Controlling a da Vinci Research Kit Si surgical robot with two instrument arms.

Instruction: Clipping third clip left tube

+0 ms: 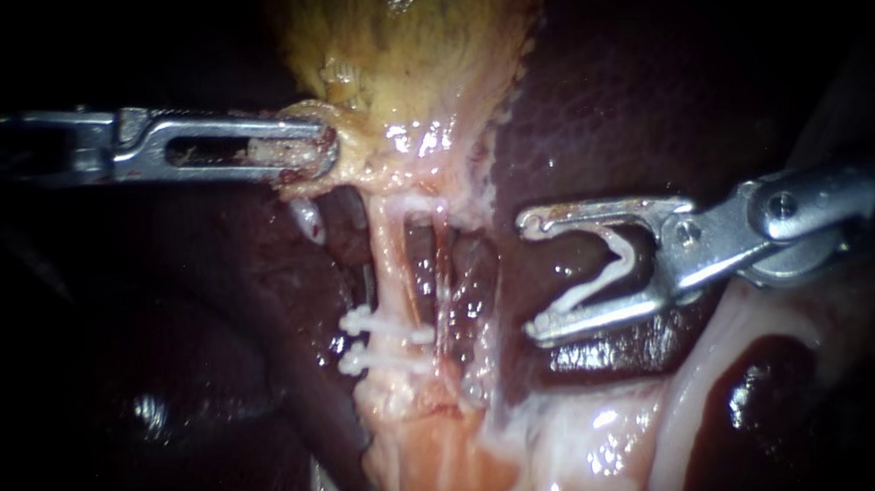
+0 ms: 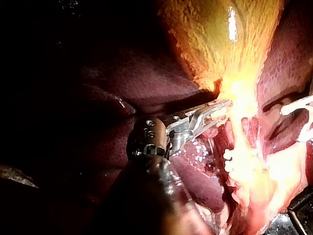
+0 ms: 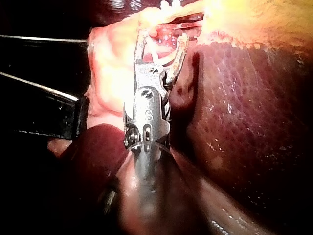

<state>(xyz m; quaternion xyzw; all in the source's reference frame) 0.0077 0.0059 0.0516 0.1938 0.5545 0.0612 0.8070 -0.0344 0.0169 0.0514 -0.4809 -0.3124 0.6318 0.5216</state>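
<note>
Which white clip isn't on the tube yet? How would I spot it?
From the yellow gallbladder up top, follow the pale tube down. Right of it, over dark red liver, the right instrument holds a white V-shaped clip between spread metal jaws. Unlike the two closed white clips on the tube, it gapes open.

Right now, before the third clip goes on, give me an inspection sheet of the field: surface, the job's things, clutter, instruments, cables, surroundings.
Surface: liver, dark red and wet, lying behind and beside everything.
Job's things: left tube, pale, running down from the gallbladder; two white clips already across it, one just below the other; loaded clip not yet on the tube.
Clutter: nothing seen.
Instruments: left instrument, jaws shut on the gallbladder's lower edge; right instrument, jaws spread wide around the loaded clip, apart from the tube.
Cables: nothing seen.
Surroundings: dark, nothing seen.
</note>
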